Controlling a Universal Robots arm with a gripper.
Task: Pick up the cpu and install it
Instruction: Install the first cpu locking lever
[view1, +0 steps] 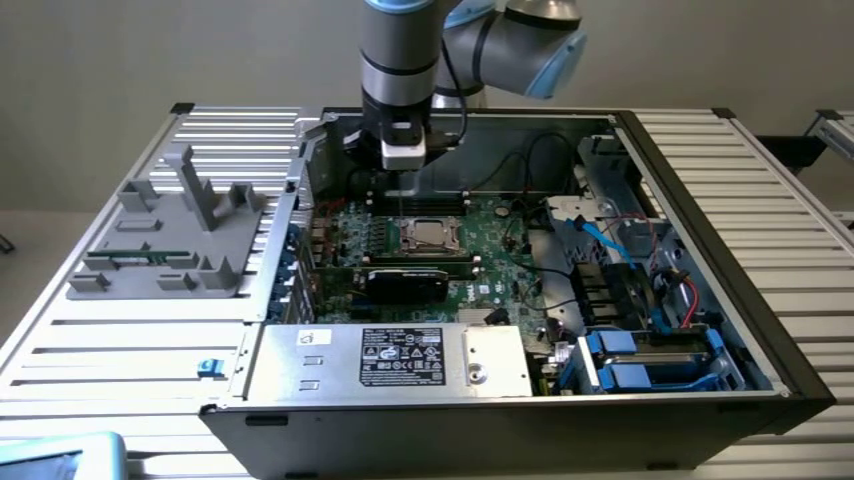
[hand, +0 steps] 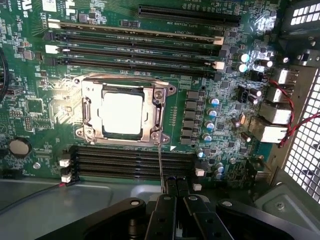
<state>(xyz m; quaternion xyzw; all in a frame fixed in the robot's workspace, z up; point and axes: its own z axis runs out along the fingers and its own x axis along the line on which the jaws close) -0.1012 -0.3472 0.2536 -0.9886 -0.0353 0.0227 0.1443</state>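
Note:
The cpu is a pale square chip lying flat inside the dark socket frame on the green motherboard. In the exterior view the cpu sits mid-board inside the open computer case. My gripper hangs above the board, behind the socket and a little toward the exterior view's left. Its black fingers are pressed together, so the gripper is shut. A thin metal rod runs from the socket's corner to the fingertips; whether it is clamped I cannot tell.
Black memory slots flank the socket on both sides. A silver box with a white label fills the case's front, and a black card lies behind it. Blue drive bays and cables crowd the right. A grey fixture stands outside.

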